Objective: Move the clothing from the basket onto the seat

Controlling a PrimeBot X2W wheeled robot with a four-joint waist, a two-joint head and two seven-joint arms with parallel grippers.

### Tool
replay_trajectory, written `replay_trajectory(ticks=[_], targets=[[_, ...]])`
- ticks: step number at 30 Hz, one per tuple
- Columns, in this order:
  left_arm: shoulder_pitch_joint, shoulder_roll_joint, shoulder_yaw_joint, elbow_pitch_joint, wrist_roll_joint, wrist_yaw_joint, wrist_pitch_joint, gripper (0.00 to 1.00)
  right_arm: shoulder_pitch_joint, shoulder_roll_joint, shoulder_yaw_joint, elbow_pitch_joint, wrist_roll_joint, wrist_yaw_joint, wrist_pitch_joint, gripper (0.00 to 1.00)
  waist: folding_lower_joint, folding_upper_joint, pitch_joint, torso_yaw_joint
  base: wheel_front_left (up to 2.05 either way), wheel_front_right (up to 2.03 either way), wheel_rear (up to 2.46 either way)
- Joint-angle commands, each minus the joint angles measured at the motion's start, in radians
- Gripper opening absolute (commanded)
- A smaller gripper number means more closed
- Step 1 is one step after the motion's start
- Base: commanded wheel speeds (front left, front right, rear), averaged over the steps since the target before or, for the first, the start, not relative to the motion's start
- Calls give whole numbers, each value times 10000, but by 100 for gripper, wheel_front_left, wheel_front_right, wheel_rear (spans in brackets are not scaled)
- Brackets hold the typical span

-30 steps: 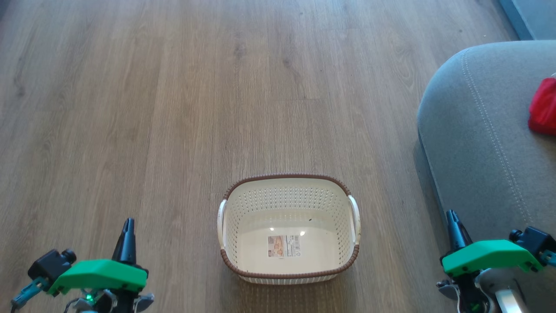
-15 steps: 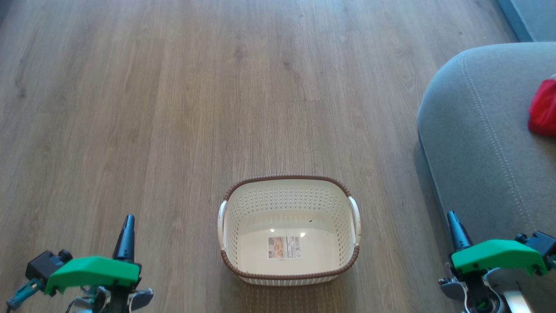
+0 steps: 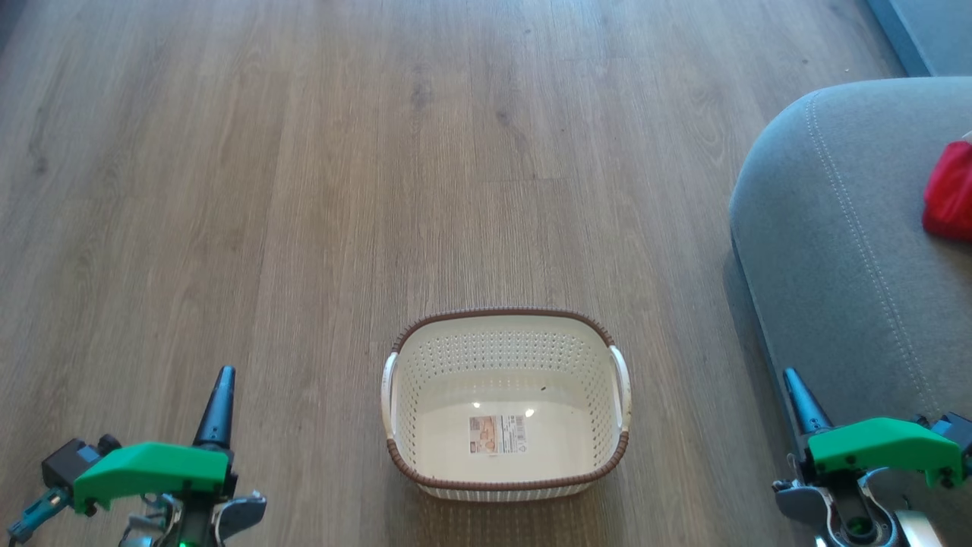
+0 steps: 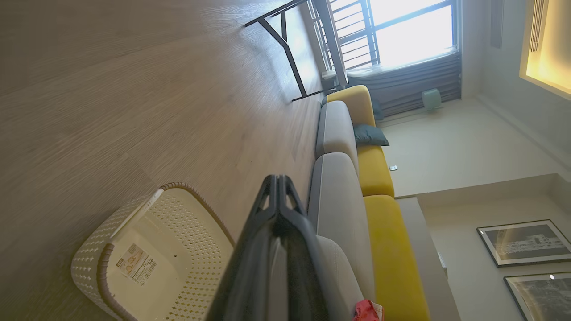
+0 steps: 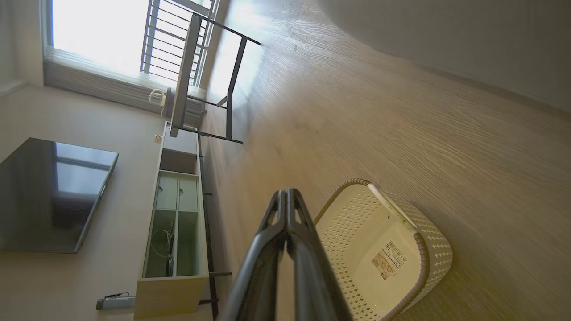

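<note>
Head view, living-room floor: my left gripper (image 3: 225, 374) and right gripper (image 3: 791, 375) hang low on either side of the basket (image 3: 503, 312), each pair of dark fingers pressed together and gripping nothing. The basket stands upright on the wooden floor (image 3: 304, 190) between them, apart from both. Its cream inside is bare down to the label sticker (image 3: 497, 433) on its bottom, and both wrist views look into the same bare shell.

The clothing (image 3: 949, 190), a bright red bundle, lies on the seat (image 3: 835, 228) at the right edge of the frame, well apart from the basket, with only part of it inside the picture. The seat's rounded grey-blue corner sits just beside my right gripper.

By my reading the job is done, or all but done: I see nothing red in the basket or on the boards around it, and the garments rest on the cushion. I cannot judge whether every piece lies securely there, since the frame cuts off most of the bundle.
</note>
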Motion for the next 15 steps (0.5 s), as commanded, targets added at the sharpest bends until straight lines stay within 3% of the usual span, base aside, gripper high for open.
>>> replay_trajectory(ticks=[1,15], targets=[[-598,38,345,-389,-276,-35,85,0,-575,-195,97,-379,310,55,106,0,0,0,-5,1,0,0,0],[-715,42,462,-496,-1710,-53,469,0,-622,-189,-70,-432,1820,62,488,0,0,0,-55,14,0,0,0]])
